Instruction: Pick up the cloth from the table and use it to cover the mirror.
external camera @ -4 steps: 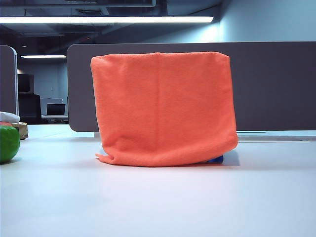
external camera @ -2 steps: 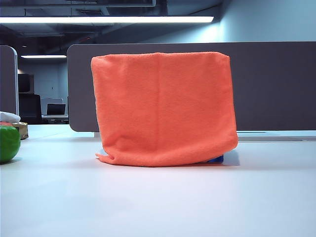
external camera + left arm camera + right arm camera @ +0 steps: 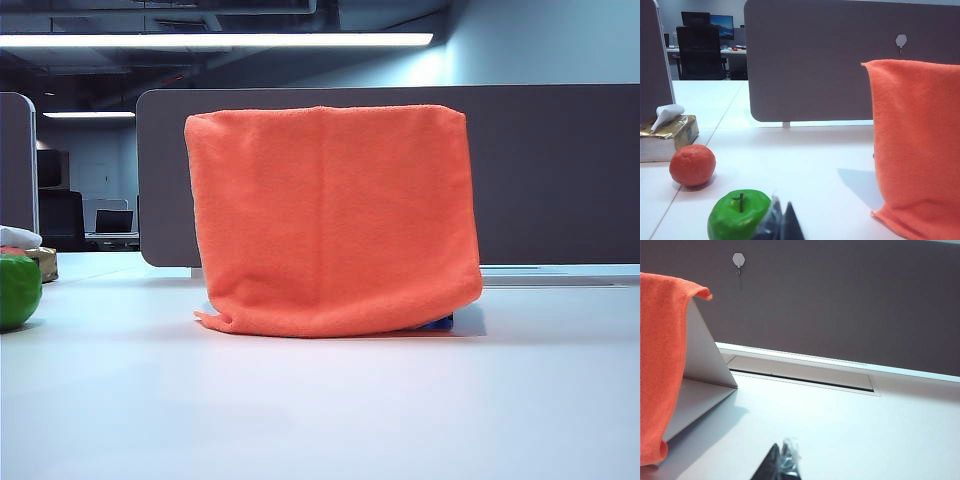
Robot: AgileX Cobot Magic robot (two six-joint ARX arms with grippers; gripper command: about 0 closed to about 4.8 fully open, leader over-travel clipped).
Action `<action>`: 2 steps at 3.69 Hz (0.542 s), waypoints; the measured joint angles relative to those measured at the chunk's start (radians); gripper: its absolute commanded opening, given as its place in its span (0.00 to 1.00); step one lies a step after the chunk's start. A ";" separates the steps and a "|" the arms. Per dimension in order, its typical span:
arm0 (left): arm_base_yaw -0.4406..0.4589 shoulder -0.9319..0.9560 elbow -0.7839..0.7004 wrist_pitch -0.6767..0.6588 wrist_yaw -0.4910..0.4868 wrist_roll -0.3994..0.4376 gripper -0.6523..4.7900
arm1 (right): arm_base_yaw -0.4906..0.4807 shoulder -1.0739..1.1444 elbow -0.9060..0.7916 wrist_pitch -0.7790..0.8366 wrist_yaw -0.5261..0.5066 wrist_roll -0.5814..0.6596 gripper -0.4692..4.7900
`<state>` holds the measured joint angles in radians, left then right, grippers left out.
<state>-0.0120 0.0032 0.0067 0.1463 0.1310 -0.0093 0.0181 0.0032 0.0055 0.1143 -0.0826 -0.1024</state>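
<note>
While cloth (image 3: 330, 220) drapes over mirror (image 3: 702, 347) on desk (image 3: 320, 410), left gripper (image 3: 782, 225) and right gripper (image 3: 782, 465) are held well above desk, both closed, empty.

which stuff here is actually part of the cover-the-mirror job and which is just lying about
Part of the job:
- cloth, draped over the mirror
- mirror, only its pale back and stand show
- table
- left end effector and right end effector, both shut, holding nothing, well above the table

Just lying about:
- green apple
- orange
- tissue box
- divider panel
</note>
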 measured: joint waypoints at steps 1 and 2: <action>0.001 0.000 0.000 0.000 -0.002 0.001 0.11 | -0.040 0.000 0.000 0.000 0.000 0.000 0.08; 0.001 0.000 0.000 0.000 -0.017 0.001 0.11 | -0.116 0.000 0.000 0.000 -0.061 0.015 0.08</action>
<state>-0.0109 0.0029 0.0067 0.1463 0.1139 -0.0086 -0.0978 0.0032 0.0055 0.1143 -0.1440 -0.0875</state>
